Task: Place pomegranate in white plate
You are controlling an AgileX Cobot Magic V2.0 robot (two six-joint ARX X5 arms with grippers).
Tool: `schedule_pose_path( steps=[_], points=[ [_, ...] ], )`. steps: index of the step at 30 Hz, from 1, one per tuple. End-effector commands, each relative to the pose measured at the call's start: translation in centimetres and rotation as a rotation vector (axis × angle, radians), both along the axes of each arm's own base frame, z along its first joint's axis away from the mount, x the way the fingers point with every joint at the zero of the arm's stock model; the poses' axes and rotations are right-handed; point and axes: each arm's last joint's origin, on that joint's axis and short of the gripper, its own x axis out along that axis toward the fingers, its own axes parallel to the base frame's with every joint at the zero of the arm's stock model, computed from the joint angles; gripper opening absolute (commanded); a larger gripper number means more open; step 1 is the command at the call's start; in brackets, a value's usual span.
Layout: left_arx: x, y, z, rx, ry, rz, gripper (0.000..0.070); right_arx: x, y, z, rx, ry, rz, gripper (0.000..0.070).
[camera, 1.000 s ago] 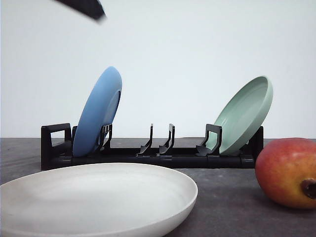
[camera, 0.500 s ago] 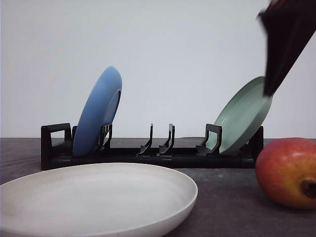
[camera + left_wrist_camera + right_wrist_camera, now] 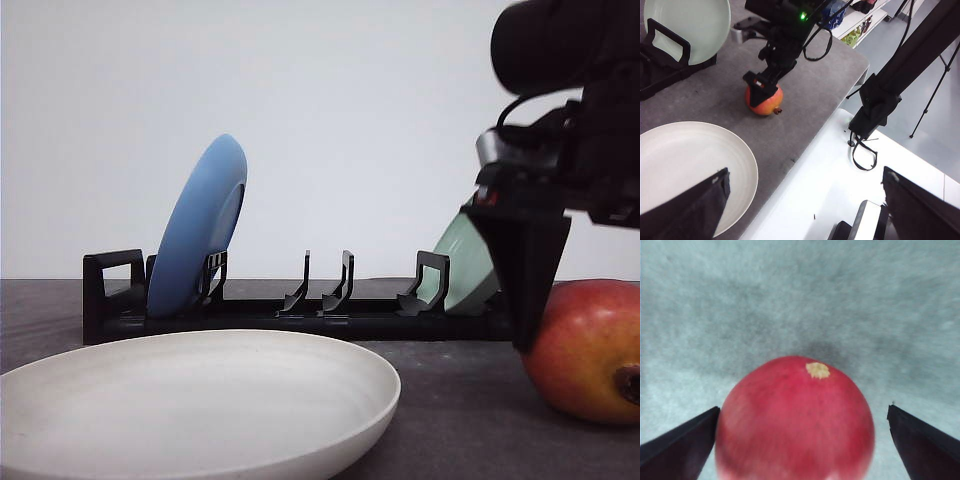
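- Fingers (image 3: 682, 442) of right gripper (image 3: 800, 440) spread wide, flanking round red-to-orange pomegranate (image 3: 795, 420) without contact; fruit resting on grey worktop (image 3: 805, 90), right of wide cream-white plate (image 3: 190, 400).
- Best lowered further to fruit's widest girth, kept centred, closed gently to avoid rolling.
- Left gripper (image 3: 805, 205) fingers parted, holding nothing, hovering near plate's edge.
- No readable brands, labels or writing.

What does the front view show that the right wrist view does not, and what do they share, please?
Front view alone: the white plate, and a black rack holding a blue plate and a pale green plate. Right wrist view alone: the pale spot on the pomegranate, with the open right gripper straddling it. Both: pomegranate, grey table.
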Motion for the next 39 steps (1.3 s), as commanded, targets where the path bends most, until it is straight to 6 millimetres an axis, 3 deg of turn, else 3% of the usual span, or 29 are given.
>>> schedule_pose_path(
  steps=[1, 3, 6, 8, 15, 20, 29, 33, 39],
  points=[
    [-0.1, 0.1, 0.6, -0.028, 0.0, -0.01, 0.0593, 0.4, 0.4, -0.3, -0.011, 0.006, 0.003, 0.07],
    [-0.1, 0.1, 0.6, -0.027, 0.0, -0.01, 0.0593, 0.5, 0.5, -0.6, -0.017, 0.021, 0.006, 0.0686],
    [-0.1, 0.1, 0.6, -0.027, -0.001, -0.01, 0.0593, 0.5, 0.6, -0.8, 0.01, 0.046, 0.015, 0.0526],
    [-0.1, 0.1, 0.6, -0.027, -0.002, -0.011, 0.0593, 0.5, 0.7, -0.9, 0.033, 0.059, 0.019, 0.0469],
    [-0.1, 0.1, 0.6, -0.027, -0.004, -0.011, 0.0593, 1.3, 1.7, 0.6, 0.084, 0.049, 0.059, 0.0462],
    [-0.1, 0.1, 0.6, -0.027, -0.004, -0.011, 0.0593, 2.1, 5.4, 2.3, 0.07, 0.073, 0.164, 0.0462],
    [-0.1, 0.1, 0.6, -0.025, -0.011, -0.013, 0.0593, 1.1, 15.0, 3.1, 0.083, 0.082, 0.409, 0.0462],
    [-0.1, 0.1, 0.6, -0.026, -0.01, -0.013, 0.0593, 0.2, 17.8, 2.2, 0.08, 0.081, 0.477, 0.0462],
    [-0.1, 0.1, 0.6, -0.027, -0.01, -0.013, 0.0593, -0.3, 19.8, -0.2, 0.05, 0.072, 0.51, 0.0462]
  ],
)
